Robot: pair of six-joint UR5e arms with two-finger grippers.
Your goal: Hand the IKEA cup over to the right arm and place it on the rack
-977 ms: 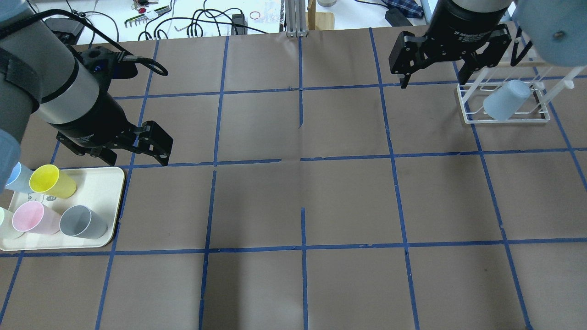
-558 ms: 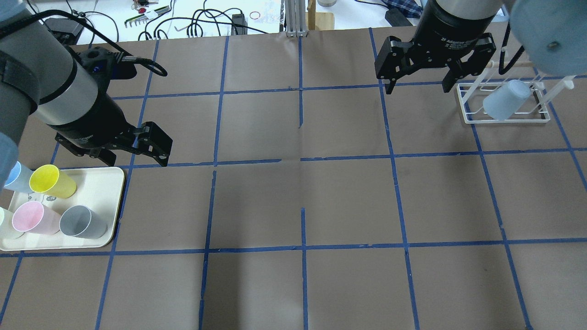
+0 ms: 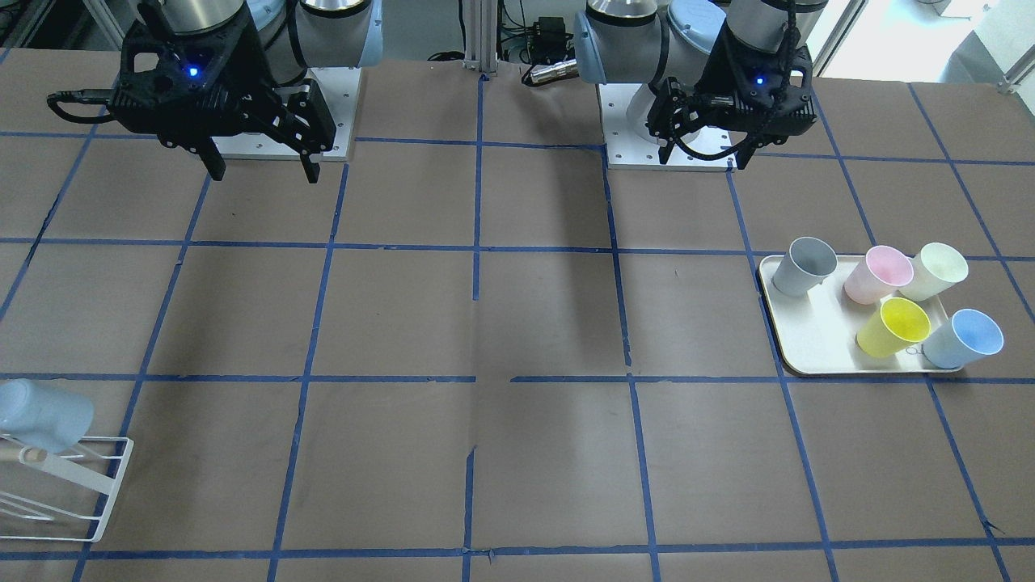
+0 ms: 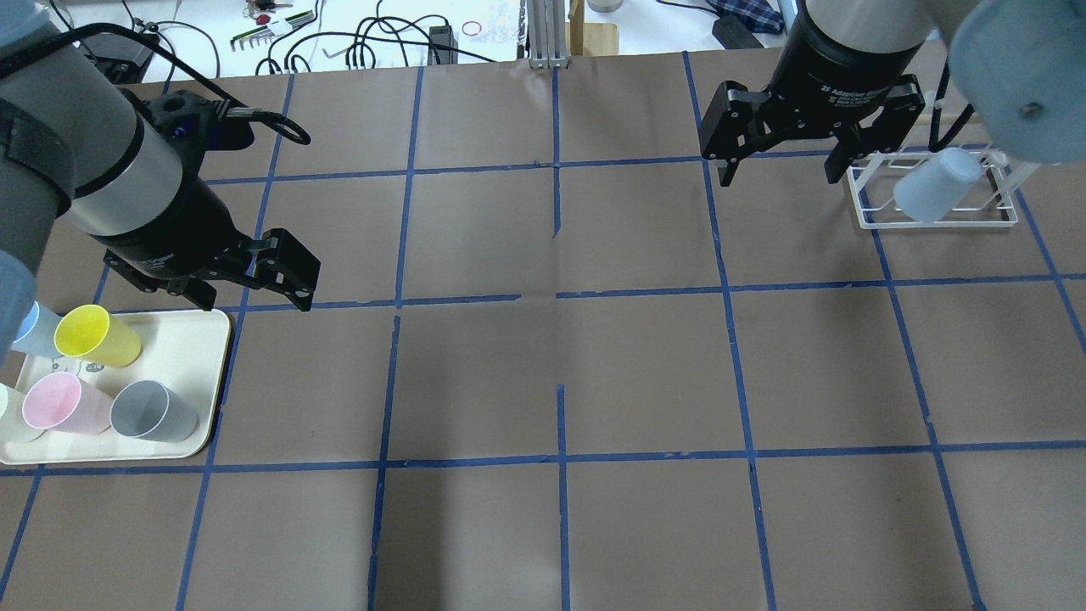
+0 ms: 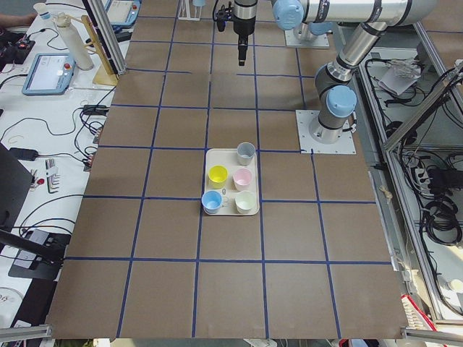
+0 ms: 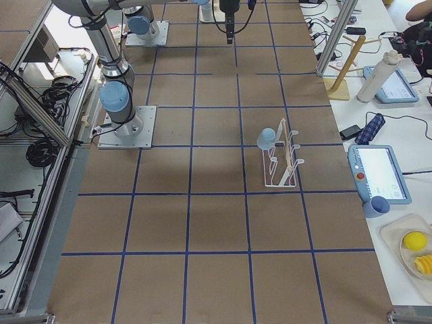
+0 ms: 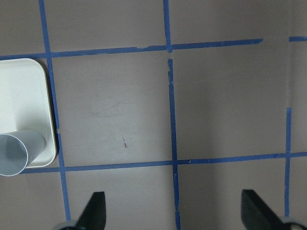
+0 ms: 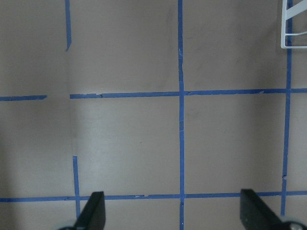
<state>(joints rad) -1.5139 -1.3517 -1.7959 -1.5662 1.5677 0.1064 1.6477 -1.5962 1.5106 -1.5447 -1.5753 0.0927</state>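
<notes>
On the rack [image 4: 933, 225], IKEA cup [image 4: 937, 185] hangs tilted on the wires, at the rack end nearest the robot base, clear of both grippers. Same cup shows pale blue at the front view's left edge [image 3: 40, 416], leaning over the rack [image 3: 109, 477] frame.

R gripper [image 4: 779, 174] hovers near the rack, on its table-centre side, not touching it. Fingers point down at the tabletop, jaws spread wide, nothing btwn them. R arm [image 4: 848, 51] comes in above it, wrist approx vertical. R wrist cam: both fingers [image 8: 93, 213] far apart over bare brown paper w/ blue tape grid, rack corner [image 8: 295, 28] just in at top right.

L gripper [image 4: 254, 301] is well apart from the rack, at the opposite table end. It's raised, fingers down, jaws also wide apart & empty.

Cream tray [image 4: 199, 339] lies farthest from the rack, just beside the L gripper. 5 upright cups on it: yellow cup [image 4: 97, 336], pink cup [image 4: 64, 404], grey cup [image 4: 153, 411], second blue cup [image 3: 962, 338], off-white cup [image 3: 934, 271].
</notes>
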